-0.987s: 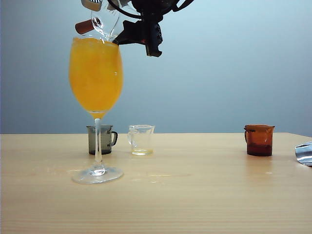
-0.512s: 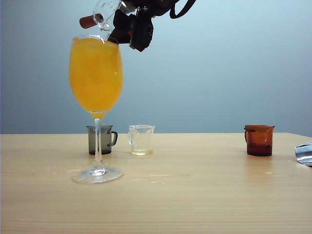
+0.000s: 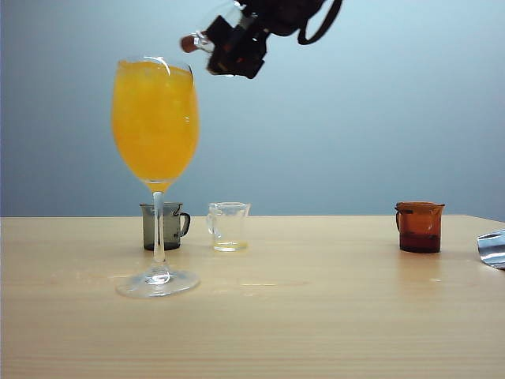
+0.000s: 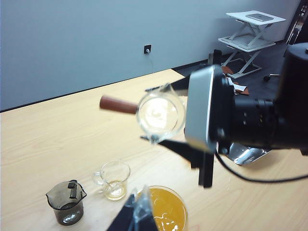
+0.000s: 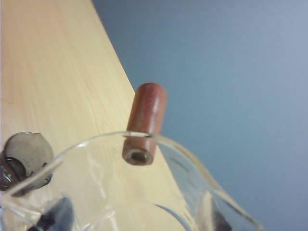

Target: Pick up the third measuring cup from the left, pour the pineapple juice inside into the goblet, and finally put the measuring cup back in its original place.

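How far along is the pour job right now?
The pour looks done: the goblet is full of orange drink and the third measuring cup looks empty. In hand: the right pincer holds that cup up beside the goblet's rim. Left pincer idle. Left: setting the cup back on the table.

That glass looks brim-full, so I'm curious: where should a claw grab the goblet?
Probably the goblet stem, level, from the front: bowl wide and full, grey cup behind. Right claw, above, holds the measuring cup; left claw hangs empty.
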Tool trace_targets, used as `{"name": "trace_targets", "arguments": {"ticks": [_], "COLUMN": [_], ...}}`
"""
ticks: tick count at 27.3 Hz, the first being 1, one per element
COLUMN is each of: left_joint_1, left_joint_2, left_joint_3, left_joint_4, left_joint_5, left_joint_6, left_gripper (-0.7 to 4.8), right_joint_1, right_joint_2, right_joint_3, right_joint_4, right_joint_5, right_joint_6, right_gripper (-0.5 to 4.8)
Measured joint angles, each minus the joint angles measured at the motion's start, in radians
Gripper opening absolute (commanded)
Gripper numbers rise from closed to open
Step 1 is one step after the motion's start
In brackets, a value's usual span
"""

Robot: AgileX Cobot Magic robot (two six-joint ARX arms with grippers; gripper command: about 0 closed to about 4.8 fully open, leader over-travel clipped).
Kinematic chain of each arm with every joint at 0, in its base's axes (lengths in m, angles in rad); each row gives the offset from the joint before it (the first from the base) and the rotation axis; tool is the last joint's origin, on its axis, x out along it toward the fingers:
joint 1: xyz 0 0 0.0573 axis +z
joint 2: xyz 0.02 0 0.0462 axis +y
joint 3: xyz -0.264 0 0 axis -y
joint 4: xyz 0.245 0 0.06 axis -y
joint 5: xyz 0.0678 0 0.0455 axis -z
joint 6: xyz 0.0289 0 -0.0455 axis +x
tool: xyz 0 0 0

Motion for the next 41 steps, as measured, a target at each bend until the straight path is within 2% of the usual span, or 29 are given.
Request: {"name": "trace_targets", "arguments": {"ticks": [13, 20, 26, 33, 36, 41], "left_joint_1": [0.0, 0.0, 0.0, 0.0, 0.0, 0.0], "left_joint_2": [0.0, 0.0, 0.001, 0.001, 0.002, 0.002], "left_joint_3": [0.0, 0.0, 0.0, 0.0, 0.0, 0.0], "left_joint_4": [0.0, 0.0, 0.0, -0.005, -0.043, -0.083], "left_joint_5": [0.0, 0.0, 0.0, 0.03, 0.08, 0.089], "left_joint_6": [0.0, 0.0, 0.0, 0.0, 0.0, 0.005], "left_gripper": [-0.05, -0.05, -0.05, -0.05, -0.05, -0.05], "right_joint_1": [-0.166, -0.174, -0.174, -0.173, -0.173, -0.173], "right_joint_2": [-0.001, 0.0, 0.025, 0.166, 0.249, 0.324], "right_joint_3": [-0.027, -0.172, -0.273, -0.286, -0.286, -0.285], "right_joint_4": [0.04, 0.177, 0.294, 0.431, 0.518, 0.598], "right_joint_5": [0.029, 0.065, 0.167, 0.185, 0.202, 0.222], "right_joint_6": [0.357, 0.478, 0.637, 0.697, 0.708, 0.754], "right_gripper": [0.49, 0.49, 0.49, 0.48, 0.48, 0.48]}}
